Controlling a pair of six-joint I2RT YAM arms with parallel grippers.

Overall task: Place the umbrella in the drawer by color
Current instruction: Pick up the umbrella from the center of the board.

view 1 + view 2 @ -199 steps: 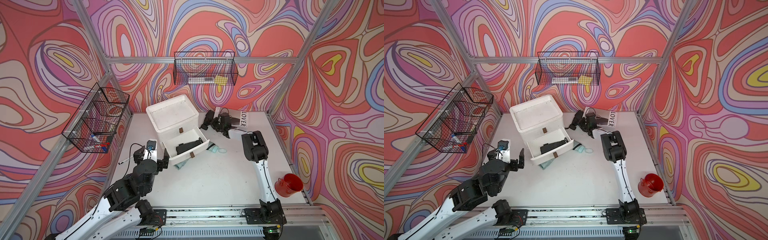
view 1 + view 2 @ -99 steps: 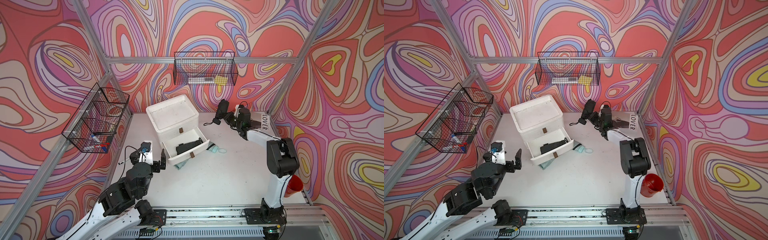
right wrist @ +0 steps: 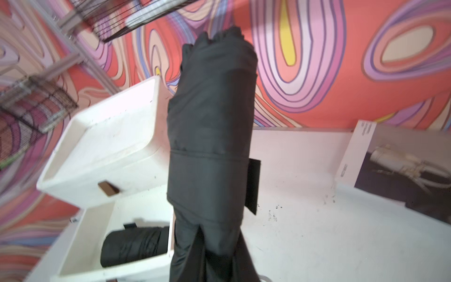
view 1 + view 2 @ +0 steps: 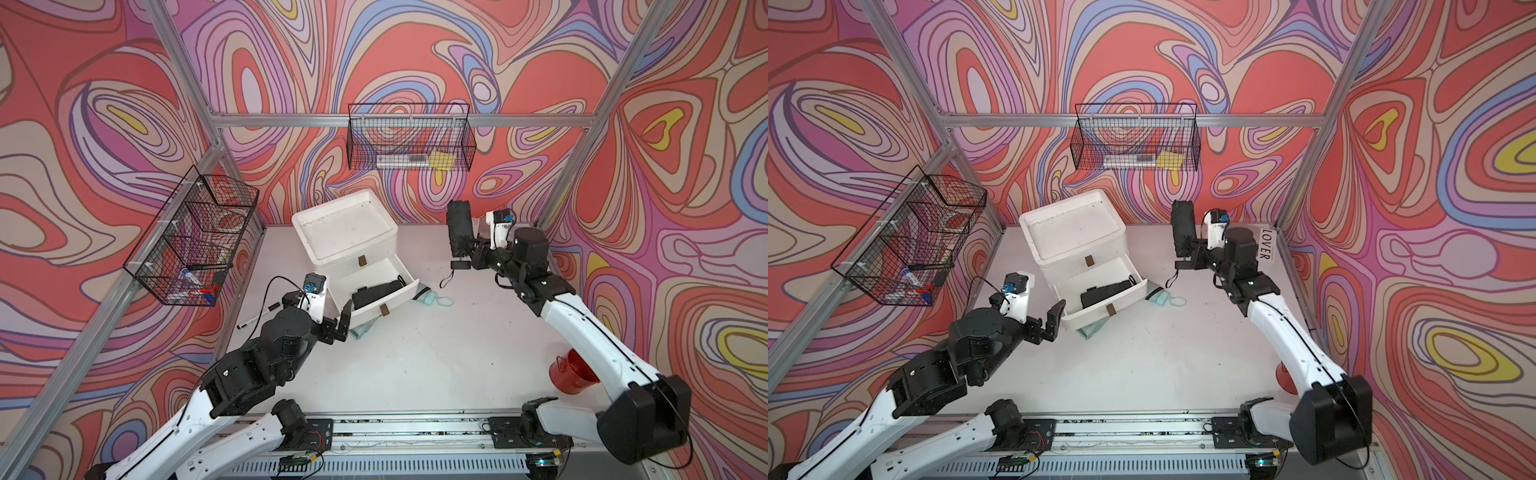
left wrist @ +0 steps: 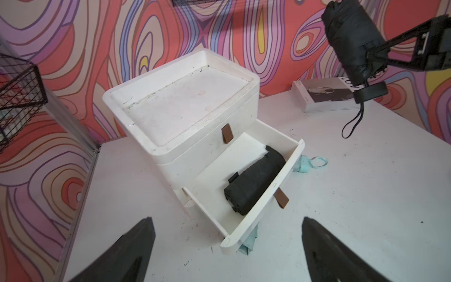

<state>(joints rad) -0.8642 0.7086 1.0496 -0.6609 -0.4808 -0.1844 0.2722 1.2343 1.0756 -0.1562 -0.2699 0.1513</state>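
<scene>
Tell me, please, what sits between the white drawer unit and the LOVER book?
The black umbrella, held in the air, handle down, by the right gripper; both top views show it.

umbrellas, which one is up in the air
The black umbrella in the right gripper, held upright. The other black one lies in the drawer; the teal one on the table.

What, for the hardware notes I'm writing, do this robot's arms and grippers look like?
The left arm and right arm have white link shells, black joint housings and thin black cables along them. Each wrist carries a white camera mount with a blue connector. The left gripper and right gripper are black, with tapered, wedge-shaped fingers.
</scene>
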